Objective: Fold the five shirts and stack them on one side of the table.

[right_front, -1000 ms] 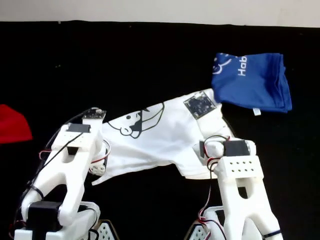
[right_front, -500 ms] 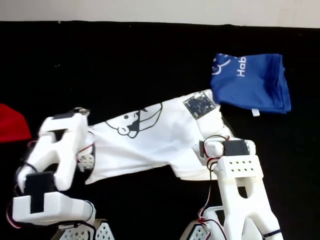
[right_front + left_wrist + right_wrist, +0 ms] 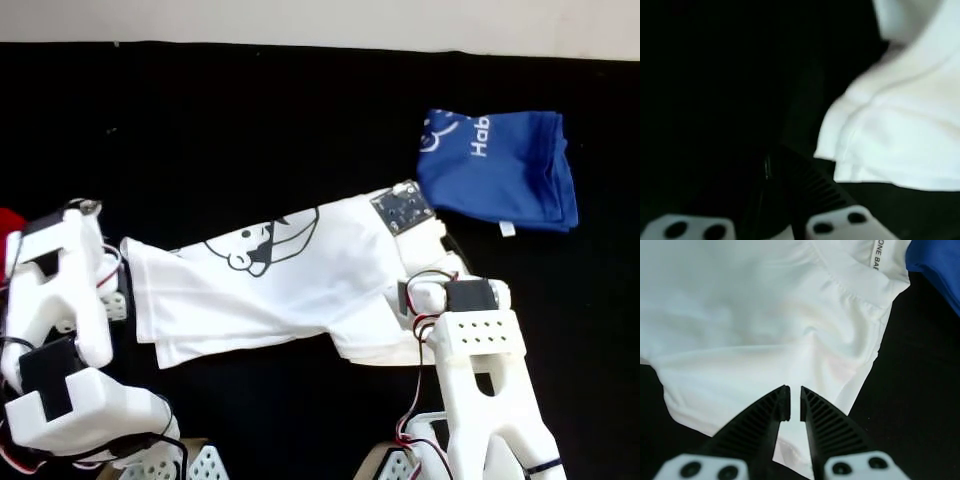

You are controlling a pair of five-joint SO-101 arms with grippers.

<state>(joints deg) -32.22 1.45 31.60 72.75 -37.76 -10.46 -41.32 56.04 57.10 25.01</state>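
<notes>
A white shirt [image 3: 290, 280] with a black cartoon print lies folded in half lengthwise across the middle of the black table [image 3: 250, 120]. My left gripper [image 3: 112, 295] is at the shirt's left edge; in the left wrist view the hem [image 3: 850, 165] lies just beside the gripper [image 3: 767, 165]. My right gripper [image 3: 790, 407] is slightly open over the white shirt [image 3: 740, 315] near its right side, below the collar [image 3: 860, 275]. A folded blue shirt [image 3: 500, 165] lies at the back right, and its corner [image 3: 940, 265] is close to the white shirt's collar.
A red shirt [image 3: 8, 222] peeks out at the table's left edge, mostly behind the left arm [image 3: 60, 300]. The right arm [image 3: 475, 345] stands at the front right. Bare black table lies behind the white shirt and in front of it.
The left arm has swung far to the left, and the white shirt's left edge went with it, so the shirt is stretched wider. The right arm stayed put.
</notes>
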